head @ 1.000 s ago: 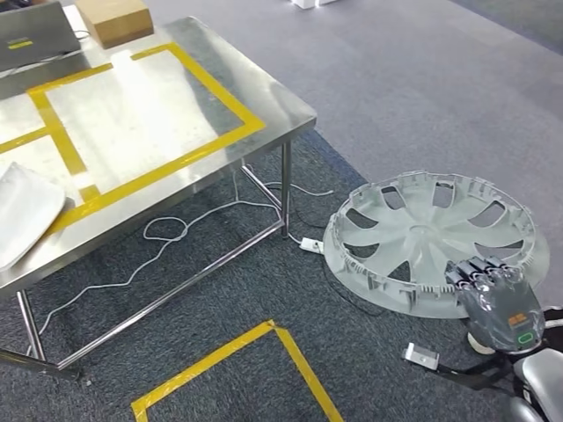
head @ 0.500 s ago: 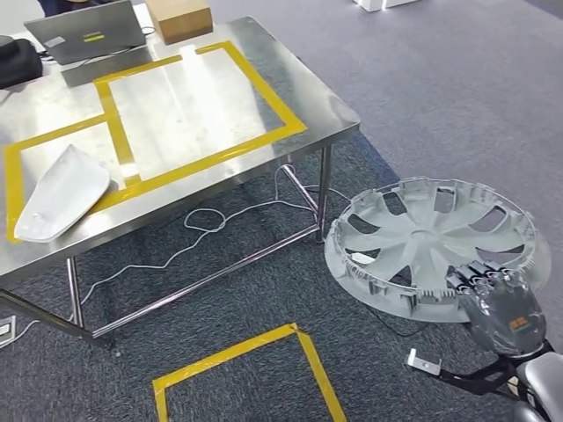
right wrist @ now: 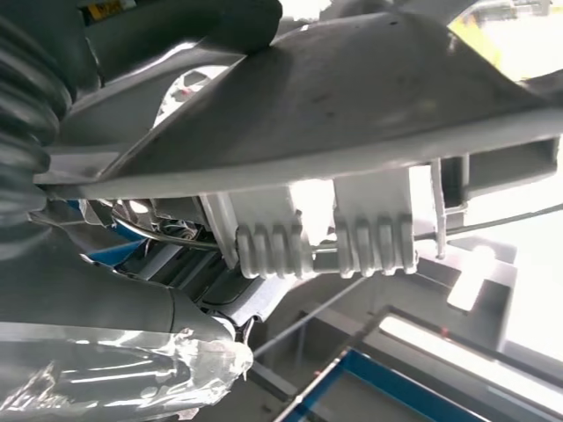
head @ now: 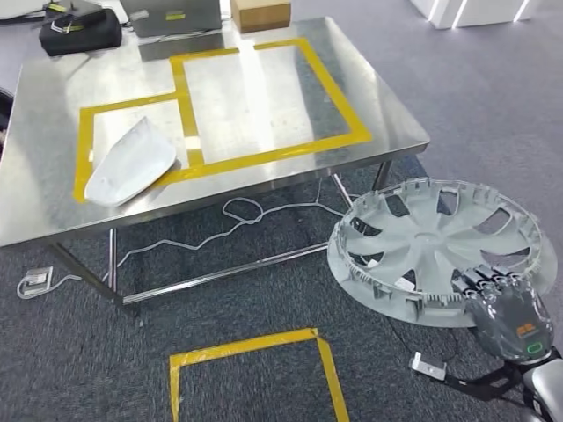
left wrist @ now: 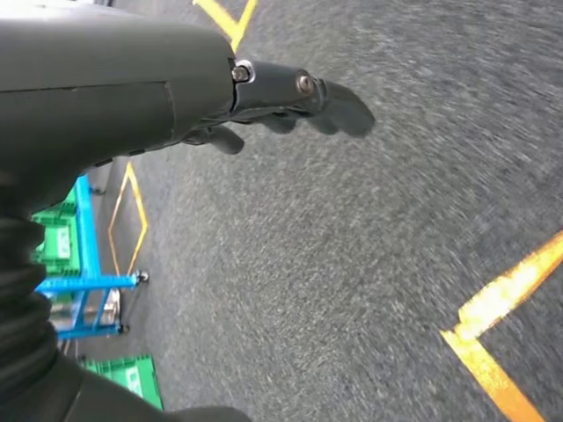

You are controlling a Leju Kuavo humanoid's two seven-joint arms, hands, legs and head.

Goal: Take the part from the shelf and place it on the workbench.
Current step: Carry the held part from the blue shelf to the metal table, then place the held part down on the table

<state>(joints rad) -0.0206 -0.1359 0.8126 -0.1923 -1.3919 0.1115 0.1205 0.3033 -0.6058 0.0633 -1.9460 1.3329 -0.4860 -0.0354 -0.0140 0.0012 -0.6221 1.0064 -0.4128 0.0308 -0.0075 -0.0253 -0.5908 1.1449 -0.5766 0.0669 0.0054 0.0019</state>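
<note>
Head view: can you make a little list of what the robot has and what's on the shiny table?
carried part: grey wheel cover, held flat above the carpet, off the table's right end
right robot hand: grips the wheel cover's near rim
left robot hand: holds nothing, fingers stretched out over the carpet
table: steel workbench marked with yellow tape boxes
on the table: white curved part at the left taped box; black bag, laptop and cardboard box along the far edge
under the table: white cable
floor: yellow tape outline

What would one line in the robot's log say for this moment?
right robot hand: holds wheel cover by its rim | left robot hand: empty, over carpet | workbench: ahead, white part on it
</note>
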